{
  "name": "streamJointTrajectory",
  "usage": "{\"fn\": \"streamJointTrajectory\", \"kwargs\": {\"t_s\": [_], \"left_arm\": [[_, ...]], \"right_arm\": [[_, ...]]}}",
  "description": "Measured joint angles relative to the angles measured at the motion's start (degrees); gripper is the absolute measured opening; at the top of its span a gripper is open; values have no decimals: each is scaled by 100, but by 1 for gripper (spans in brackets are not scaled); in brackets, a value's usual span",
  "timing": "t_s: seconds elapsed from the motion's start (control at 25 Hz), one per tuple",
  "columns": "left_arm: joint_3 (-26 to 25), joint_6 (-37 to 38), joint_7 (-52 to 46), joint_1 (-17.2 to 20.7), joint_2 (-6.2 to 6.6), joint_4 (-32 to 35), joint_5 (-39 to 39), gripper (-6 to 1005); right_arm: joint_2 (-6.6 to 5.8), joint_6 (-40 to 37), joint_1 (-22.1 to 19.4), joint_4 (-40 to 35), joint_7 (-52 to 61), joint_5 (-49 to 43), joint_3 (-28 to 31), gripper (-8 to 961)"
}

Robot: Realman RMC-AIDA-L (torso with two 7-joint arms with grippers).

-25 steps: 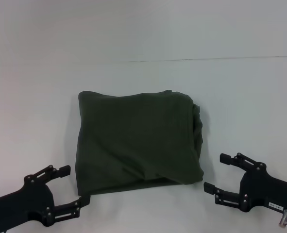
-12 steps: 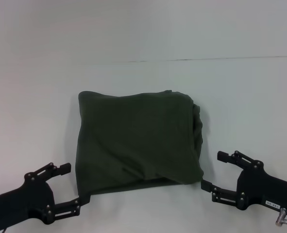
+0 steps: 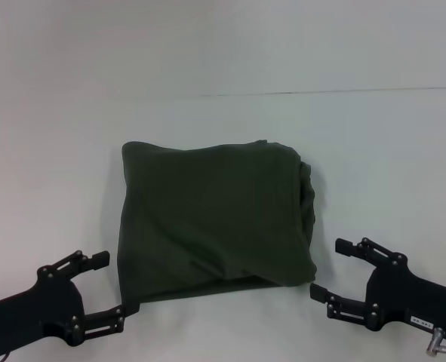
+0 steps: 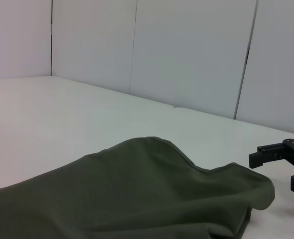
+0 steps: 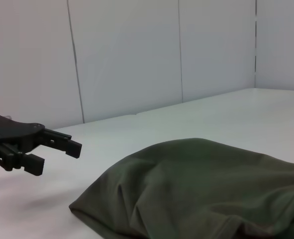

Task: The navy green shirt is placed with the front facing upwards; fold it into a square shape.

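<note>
Between the two claws, on the white table (image 3: pixel 72 151), lies the navy green shirt (image 3: pixel 215 219), folded into a rough square with only plain green cloth showing on top. Its far edge runs fairly straight, while its right side bunches into soft stacked folds and a diagonal crease crosses the near left part. The left gripper (image 3: pixel 106 286) sits just off the shirt's near left corner, its two black fingers spread wide, one finger pointing toward the cloth's left edge and the other reaching close to the near hem; whether that lower tip touches the fabric cannot be told. The right gripper (image 3: pixel 330 270) sits just off the near right corner, also spread wide and holding nothing, its fingers aimed toward the shirt and standing slightly apart from the cloth. From the left wrist view the shirt (image 4: pixel 132 196) rises as a low rumpled mound close ahead, with the right gripper (image 4: pixel 278 167) beyond its far corner. From the right wrist view the shirt (image 5: pixel 201 189) fills the near ground, and the left gripper (image 5: pixel 49 152) stands past its other corner, fingers parted.
</note>
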Motion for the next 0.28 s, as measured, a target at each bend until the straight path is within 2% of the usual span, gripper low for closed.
{"fn": "streamJointTrajectory", "kwargs": {"t_s": [0.28], "left_arm": [[1,-33,9,-2,0,-18,-12,919]], "right_arm": [[0,-2,-1,11,-3,1,-4,932]]}}
